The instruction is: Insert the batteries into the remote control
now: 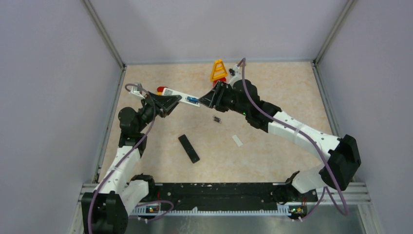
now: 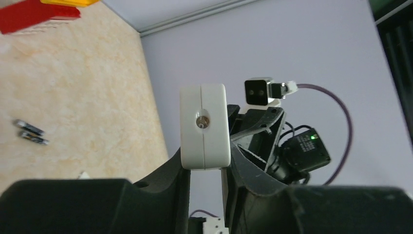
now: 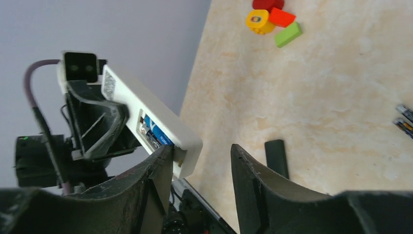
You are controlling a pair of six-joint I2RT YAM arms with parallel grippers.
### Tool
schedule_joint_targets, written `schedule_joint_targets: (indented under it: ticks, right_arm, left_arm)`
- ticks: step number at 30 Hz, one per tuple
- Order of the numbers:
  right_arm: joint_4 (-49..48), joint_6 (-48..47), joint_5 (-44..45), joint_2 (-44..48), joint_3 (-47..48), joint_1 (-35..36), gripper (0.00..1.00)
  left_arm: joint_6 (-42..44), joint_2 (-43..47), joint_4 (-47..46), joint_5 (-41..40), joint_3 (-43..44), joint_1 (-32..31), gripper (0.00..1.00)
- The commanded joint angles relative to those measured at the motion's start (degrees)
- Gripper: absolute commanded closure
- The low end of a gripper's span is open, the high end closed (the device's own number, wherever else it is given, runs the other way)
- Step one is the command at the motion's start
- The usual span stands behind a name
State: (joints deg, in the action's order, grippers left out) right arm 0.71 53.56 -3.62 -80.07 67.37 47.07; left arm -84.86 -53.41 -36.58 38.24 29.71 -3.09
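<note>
Up above the table (image 1: 272,92), the left gripper (image 1: 164,103) is clamped on a white remote (image 2: 203,124) and holds it off the surface. From the left wrist only the remote's square end face shows, and the fingers below it are a dark blur. The right gripper (image 3: 200,163) stands with its jaws partly open at the remote's far end. That end lies just beside the inner edge of one finger (image 3: 160,170), and I cannot tell whether they touch. The battery bay faces the right wrist camera and is open. A blue-wrapped battery (image 3: 158,134) lies inside it with a darker one alongside, but the right gripper's finger hides one end of the bay. Two loose batteries (image 1: 217,119) lie side by side on the table, near the right gripper and below it in the top view. The right wrist view cuts them off at its edge. Nearer the arm bases lies a flat black bar (image 1: 189,148), too plain to say whether it is a cover or a second remote. A small white strip (image 1: 237,140) lies to its right, well apart from it. By the back wall stands an orange triangle (image 1: 218,70), clear of the right arm. Red, yellow and green toy blocks (image 3: 272,22) show from the right wrist.
</note>
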Motion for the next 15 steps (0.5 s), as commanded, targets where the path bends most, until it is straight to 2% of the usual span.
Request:
schedule_joint_targets:
  ticks: [1, 6, 11, 15]
  right_arm:
    - [17.59, -8.63, 8.85, -4.29, 3.27, -0.26, 0.51]
    - [23.25, -13.34, 12.00, -5.52, 5.18, -0.39, 0.50]
    - [18.79, -14.46, 8.16, -0.59, 2.17, -1.79, 0.38]
    - [16.77, -14.85, 3.90, 2.40, 0.05, -3.54, 0.35]
  left_arm:
    - [10.43, 3.21, 1.39, 6.44, 6.48, -1.83, 1.00]
    - [17.36, 3.31, 4.36, 5.00, 7.01, -1.83, 1.00]
    - [24.94, 2.82, 11.84, 2.77, 7.45, -1.76, 1.00]
    - [29.43, 2.43, 15.56, 0.62, 7.42, -1.74, 1.00]
